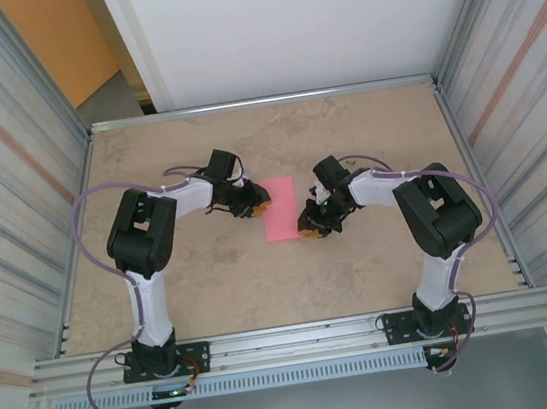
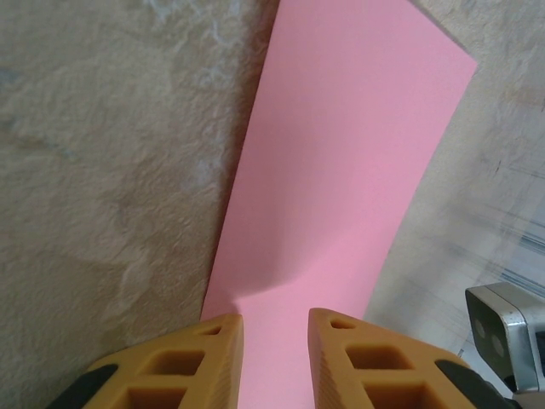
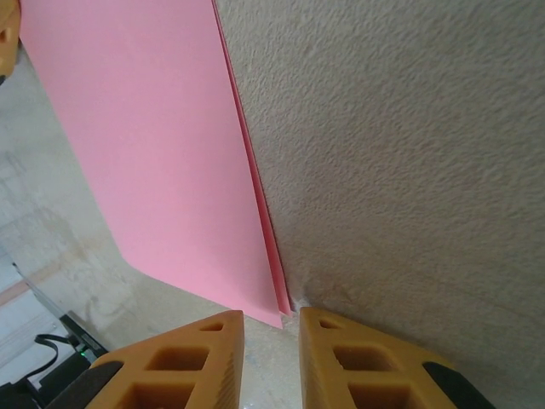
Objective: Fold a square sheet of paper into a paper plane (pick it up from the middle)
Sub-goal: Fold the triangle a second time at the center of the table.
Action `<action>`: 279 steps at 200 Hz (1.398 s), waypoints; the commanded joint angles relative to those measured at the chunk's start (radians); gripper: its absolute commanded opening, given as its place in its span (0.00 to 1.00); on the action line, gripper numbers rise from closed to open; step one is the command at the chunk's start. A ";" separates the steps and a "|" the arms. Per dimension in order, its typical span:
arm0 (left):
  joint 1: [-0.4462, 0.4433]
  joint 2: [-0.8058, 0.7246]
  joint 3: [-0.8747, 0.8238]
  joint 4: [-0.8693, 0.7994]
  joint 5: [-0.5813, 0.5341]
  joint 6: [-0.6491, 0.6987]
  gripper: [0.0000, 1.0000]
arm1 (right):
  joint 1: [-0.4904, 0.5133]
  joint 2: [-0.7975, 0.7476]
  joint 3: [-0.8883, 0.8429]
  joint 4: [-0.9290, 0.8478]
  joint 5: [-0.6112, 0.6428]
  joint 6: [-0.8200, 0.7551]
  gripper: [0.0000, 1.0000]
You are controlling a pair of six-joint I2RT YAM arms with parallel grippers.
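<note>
From above, the pink paper lies mid-desk between the left tool and right tool; the left wrist view shows the left tool slightly open over the paper's edge, and the right wrist view shows the right tool slightly open at its layered near corner, neither closed on it.

- table: beige top with a mottled stone look, matte and grainy up close; thin metal edging runs along the far and side edges.
- pink paper: lies on the top near the middle, a narrow rectangle with its long sides running near to far.
- paper layers: right wrist view shows two layers stacked, folded over; the long edges almost match and the lower layer peeks out a sliver.
- paper surface: mostly flat on the top; left wrist view shows a soft buckle near one end.
</note>
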 commanded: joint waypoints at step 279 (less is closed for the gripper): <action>-0.014 -0.041 0.056 -0.043 0.016 0.073 0.28 | -0.027 -0.017 -0.023 0.076 -0.027 -0.003 0.04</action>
